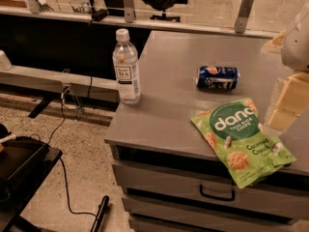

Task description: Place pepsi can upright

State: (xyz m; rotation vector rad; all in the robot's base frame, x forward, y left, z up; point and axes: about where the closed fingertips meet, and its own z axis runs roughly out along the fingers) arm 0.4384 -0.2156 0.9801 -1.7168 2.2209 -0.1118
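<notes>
Three things share the grey worktop (164,108): a clear tea bottle (126,69) standing near the left edge, a green Dang rice-chips bag (240,139) at the front right, and the pepsi can (217,77) lying on its side behind the bag, its long axis running left to right, apart from both. The claw (288,103) hangs at the right edge of view, just beside the bag and short of the can; it is wide open. A good grasp would likely come from above, across the can's round body near one end. It would then lift, turn the can a quarter, and set a silver end flat on bare worktop away from the bag.
</notes>
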